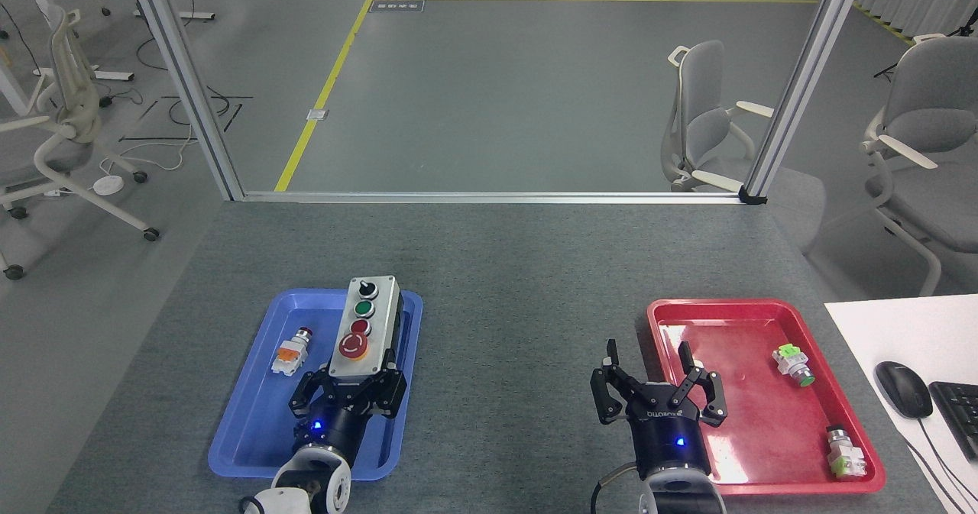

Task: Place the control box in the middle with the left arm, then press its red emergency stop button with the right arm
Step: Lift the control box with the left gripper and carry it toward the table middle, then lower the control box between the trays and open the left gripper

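Observation:
The control box (362, 326), light grey with a black knob, a green button and a small red button in a row, hangs lifted above the blue tray (252, 422). My left gripper (348, 380) is shut on its near end. The red emergency stop button (354, 346) with its yellow ring sits closest to those fingers. My right gripper (651, 367) stands open over the left rim of the red tray (764, 453), holding nothing. The middle (519, 346) of the grey tabletop lies between the two trays.
A small red-capped switch (290, 352) lies in the blue tray. Two switches, one of them green-tipped, lie in the red tray. A white desk with a mouse (903, 389) and a keyboard borders the right. Aluminium posts frame the table's far edge.

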Motion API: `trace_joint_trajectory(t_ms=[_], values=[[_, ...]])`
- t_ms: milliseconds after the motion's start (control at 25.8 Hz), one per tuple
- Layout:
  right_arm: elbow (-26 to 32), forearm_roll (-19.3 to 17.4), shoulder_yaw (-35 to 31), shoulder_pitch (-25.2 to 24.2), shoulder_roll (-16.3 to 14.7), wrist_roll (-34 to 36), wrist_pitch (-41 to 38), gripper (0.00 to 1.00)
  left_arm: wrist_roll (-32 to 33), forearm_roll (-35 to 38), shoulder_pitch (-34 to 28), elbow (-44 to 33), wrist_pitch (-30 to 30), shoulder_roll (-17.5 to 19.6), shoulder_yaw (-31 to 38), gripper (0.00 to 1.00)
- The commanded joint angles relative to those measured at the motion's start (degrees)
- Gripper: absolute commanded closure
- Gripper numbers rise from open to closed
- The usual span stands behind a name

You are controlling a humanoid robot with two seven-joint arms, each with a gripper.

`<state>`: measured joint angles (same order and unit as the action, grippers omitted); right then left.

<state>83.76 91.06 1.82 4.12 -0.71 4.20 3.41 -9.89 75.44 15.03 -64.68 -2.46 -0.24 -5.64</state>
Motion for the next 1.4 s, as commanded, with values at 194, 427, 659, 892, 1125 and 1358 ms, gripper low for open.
trace_joint_trajectory(t_ms=[194,427,659,892,1125,1358], values=[[0.0,0.0,-0.1,0.0,-0.2,0.0,0.0,0.02,0.0,-1.5,-3.7,-9.4,0.2,-1.1,-11.8,1.0],[0.0,0.0,-0.2,0.0,-0.3,0.0,0.0,0.02,0.0,2.2,-0.3,1.2,3.2,-7.5,-19.7,1.0],[0.0,-0.1,-0.2,0.0,-0.2,0.0,0.0,0.02,0.3,2.6,6.4,10.4,8.4,-7.5,-33.1,1.0],[-0.1,-0.1,-0.2,0.0,-0.2,0.0,0.0,0.01,0.9,2.5,9.3,15.4,9.4,-7.7,-40.1,1.0],[-0.4,-0.1,-0.1,0.0,-0.2,-0.1,0.0,0.02,2.2,2.3,10.7,17.6,9.3,-7.8,-40.9,1.0],[-1.1,-0.1,0.0,0.0,-0.3,-0.1,0.0,0.02,3.9,2.1,11.6,17.6,9.1,-7.7,-40.9,0.93]])
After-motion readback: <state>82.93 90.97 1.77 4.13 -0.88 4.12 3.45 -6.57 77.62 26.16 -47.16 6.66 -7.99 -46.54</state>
